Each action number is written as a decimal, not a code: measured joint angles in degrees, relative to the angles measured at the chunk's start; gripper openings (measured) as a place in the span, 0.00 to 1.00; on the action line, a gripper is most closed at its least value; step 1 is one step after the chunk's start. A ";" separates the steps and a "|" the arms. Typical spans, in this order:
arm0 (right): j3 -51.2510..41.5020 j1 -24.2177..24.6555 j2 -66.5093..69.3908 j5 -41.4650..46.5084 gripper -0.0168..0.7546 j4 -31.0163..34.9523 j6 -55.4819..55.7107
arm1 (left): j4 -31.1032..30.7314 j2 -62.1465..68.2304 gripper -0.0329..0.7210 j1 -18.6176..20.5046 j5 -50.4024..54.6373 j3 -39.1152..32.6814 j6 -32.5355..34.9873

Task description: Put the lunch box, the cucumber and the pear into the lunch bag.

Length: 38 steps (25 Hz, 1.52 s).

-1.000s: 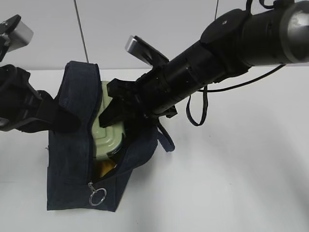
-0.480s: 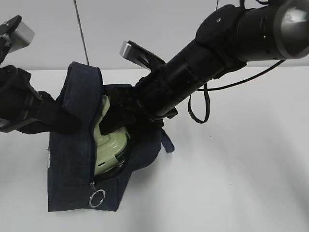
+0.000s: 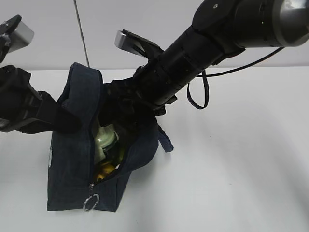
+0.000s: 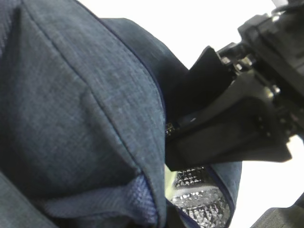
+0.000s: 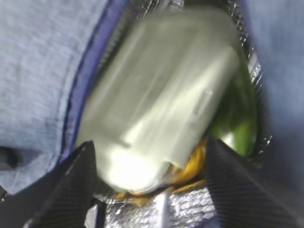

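Right gripper (image 5: 149, 185) standing wide — lunch box (image 5: 161, 95) lying loose between jaws | rigid, slick — gripping across sides suits | left pinching lunch bag (image 3: 72, 159)

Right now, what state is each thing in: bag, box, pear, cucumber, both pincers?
Lunch bag: unzipped, mouth held open.
Lunch box: inside the bag, tilted, blurred, not gripped.
Pear: in the bag under the box, partly hidden.
Cucumber: in the bag beside the box.
Left pincer: shut on the bag's edge.
Right pincer: open, over the box at the bag's mouth.
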State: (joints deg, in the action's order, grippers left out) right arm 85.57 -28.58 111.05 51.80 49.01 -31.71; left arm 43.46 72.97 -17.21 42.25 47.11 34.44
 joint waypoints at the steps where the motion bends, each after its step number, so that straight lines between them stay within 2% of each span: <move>1: 0.00 0.00 0.00 0.00 0.74 0.00 0.00 | -0.13 0.00 0.05 0.00 -0.04 0.00 0.00; 5: 0.32 0.00 0.00 0.82 0.74 -0.67 0.00 | -0.36 0.00 0.05 0.00 -0.29 0.00 0.00; 8: 2.79 0.00 -0.66 2.48 0.74 -4.62 1.59 | -0.37 0.00 0.05 0.00 -0.29 0.00 0.00; 13: 10.37 0.00 -3.29 6.37 0.74 -17.98 9.97 | -0.42 0.00 0.05 0.00 -0.29 0.00 0.00; 18: 12.24 0.00 -3.54 9.84 0.74 -30.60 18.03 | -0.42 0.00 0.05 0.00 -0.29 0.00 0.00; 24: 12.33 0.00 0.54 11.14 0.73 -32.32 19.34 | -0.42 0.00 0.05 0.00 -0.35 0.00 0.00; 27: 12.33 0.00 2.69 11.00 0.69 -32.07 19.43 | -0.42 0.00 0.05 0.00 -0.35 0.00 0.00; 30: 12.33 0.00 3.91 10.66 0.56 -30.59 18.78 | -0.42 0.00 0.05 0.00 -0.35 0.00 0.00; 32: 12.33 0.00 4.28 10.46 0.39 -29.90 18.44 | -0.42 0.00 0.05 0.00 -0.39 0.00 0.00; 34: 12.33 0.00 4.39 10.46 0.16 -29.59 18.31 | -0.42 0.00 0.05 0.00 -0.39 0.00 0.00; 35: 12.33 0.00 4.39 10.46 0.09 -29.51 18.31 | -0.42 0.23 0.05 0.00 -0.39 0.00 0.00; 38: 12.33 0.00 4.16 10.24 0.04 -30.21 19.40 | 0.03 2.38 0.05 0.00 -0.39 0.09 0.00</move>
State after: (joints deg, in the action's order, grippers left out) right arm 97.90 -28.58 115.22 62.04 18.80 -12.31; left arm 43.50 75.34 -17.21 41.86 47.20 34.44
